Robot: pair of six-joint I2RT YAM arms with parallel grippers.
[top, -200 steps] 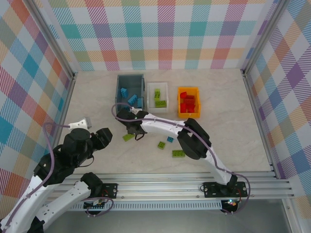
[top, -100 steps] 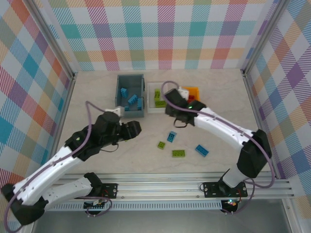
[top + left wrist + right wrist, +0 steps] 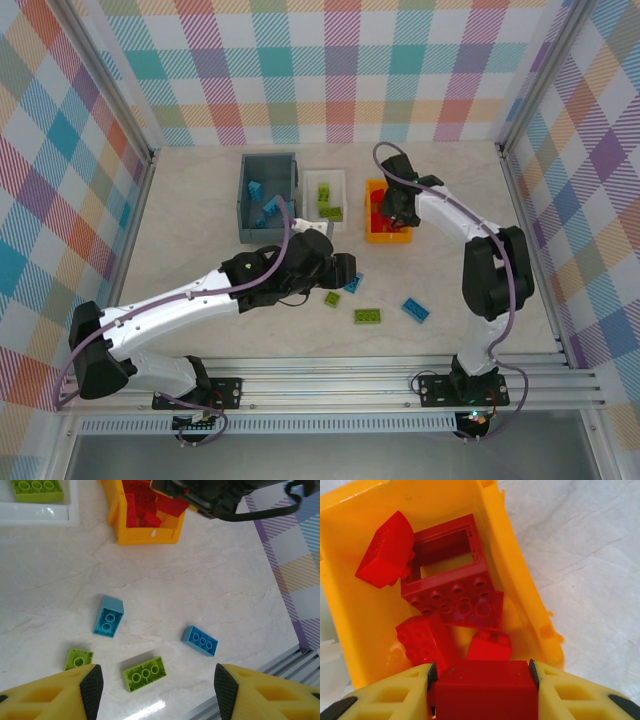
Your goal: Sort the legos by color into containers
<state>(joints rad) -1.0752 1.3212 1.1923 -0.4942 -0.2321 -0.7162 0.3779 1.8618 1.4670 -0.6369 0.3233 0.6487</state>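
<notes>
My right gripper (image 3: 482, 676) is shut on a red lego (image 3: 485, 692) just above the orange-yellow container (image 3: 512, 575), which holds several red legos (image 3: 452, 587); from above, it (image 3: 393, 212) hangs over that container (image 3: 385, 238). My left gripper (image 3: 158, 692) is open and empty over loose legos on the table: a lime green brick (image 3: 145, 673), a small green one (image 3: 78, 658) and two light blue ones (image 3: 108, 616) (image 3: 200, 640). From above, this gripper (image 3: 345, 270) is mid-table, beside a blue lego (image 3: 353, 283).
The slate grey-blue container (image 3: 243, 200) holds blue legos and the white container (image 3: 307, 200) holds green ones, both at the back. A green lego (image 3: 367, 316) and a blue one (image 3: 416, 310) lie near the front rail. Chequered walls close in the table.
My right arm swung from the table's middle to the orange-yellow container, carrying the red lego. My left arm reached from the left to the middle, jaws widening a little.
</notes>
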